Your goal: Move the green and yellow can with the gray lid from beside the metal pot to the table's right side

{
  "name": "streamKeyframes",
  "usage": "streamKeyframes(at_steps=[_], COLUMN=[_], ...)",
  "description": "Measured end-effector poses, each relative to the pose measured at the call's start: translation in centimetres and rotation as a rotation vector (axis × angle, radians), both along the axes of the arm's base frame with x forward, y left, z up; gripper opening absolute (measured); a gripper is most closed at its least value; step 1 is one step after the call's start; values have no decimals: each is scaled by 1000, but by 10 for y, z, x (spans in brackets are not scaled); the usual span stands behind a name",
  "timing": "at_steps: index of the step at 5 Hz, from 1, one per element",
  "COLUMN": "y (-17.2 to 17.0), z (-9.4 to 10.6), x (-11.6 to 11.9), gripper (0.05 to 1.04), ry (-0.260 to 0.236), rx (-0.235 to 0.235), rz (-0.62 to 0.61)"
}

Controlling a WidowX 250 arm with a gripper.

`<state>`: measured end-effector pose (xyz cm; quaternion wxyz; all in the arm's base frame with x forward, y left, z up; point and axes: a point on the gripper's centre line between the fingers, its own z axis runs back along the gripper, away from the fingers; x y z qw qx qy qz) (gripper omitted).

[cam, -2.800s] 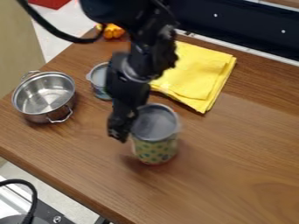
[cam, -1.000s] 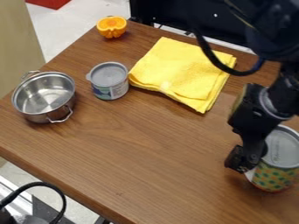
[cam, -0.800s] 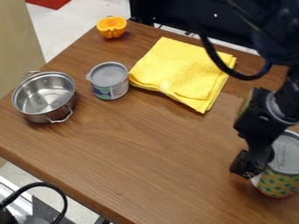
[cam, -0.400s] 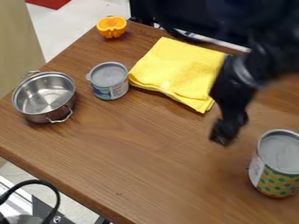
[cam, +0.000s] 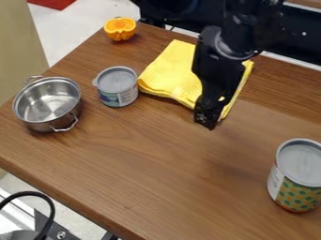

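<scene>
- Nearest us, at the lower right of the frame, the large can (cam: 296, 180) stood upright on the wooden table (cam: 156, 173), well apart from the claw; we judged that any sideways move low on that side needed a wide berth round it.
- Around the centre, the claw (cam: 208, 120) hung pointing down by the lower corner of the cloth. Working there well, we judged, called for a slow, straight descent and a light pinch on the folded edge, so that the layers did not slip or bunch.
- We could not tell whether the claw was apart or together, nor whether it touched the cloth; we saw nothing held in it.
- At left, the metal pot (cam: 47, 104) sat upright.
- The small can (cam: 117, 86) stood upright just beside the cloth's left corner, where a sweeping wrist could have knocked it.
- The yellow cloth (cam: 172, 72) lay folded at upper centre, partly behind the arm.
- Farthest on the table, the orange half (cam: 119, 29) rested at the upper left.
</scene>
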<state>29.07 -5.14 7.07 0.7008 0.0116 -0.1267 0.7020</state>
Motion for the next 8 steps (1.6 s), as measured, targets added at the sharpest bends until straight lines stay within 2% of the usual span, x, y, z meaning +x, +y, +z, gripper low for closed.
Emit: streamKeyframes(at_steps=[1, 2, 3, 4, 5, 6, 7, 8], y=[14, 34, 40, 44, 35, 43, 76, 109], z=[6, 11, 17, 17, 16, 15, 12, 18], x=[3, 9, 8, 21, 35, 41, 47, 52], gripper=[995, 995, 995, 995, 995, 995, 995, 995], ry=[-11, -41, -8, 48, 26, 41, 89, 154], rx=[8, -12, -115, -134, -49, -8, 65, 23], rz=[-218, -469, -689, -804, -875, -839, -717, -641])
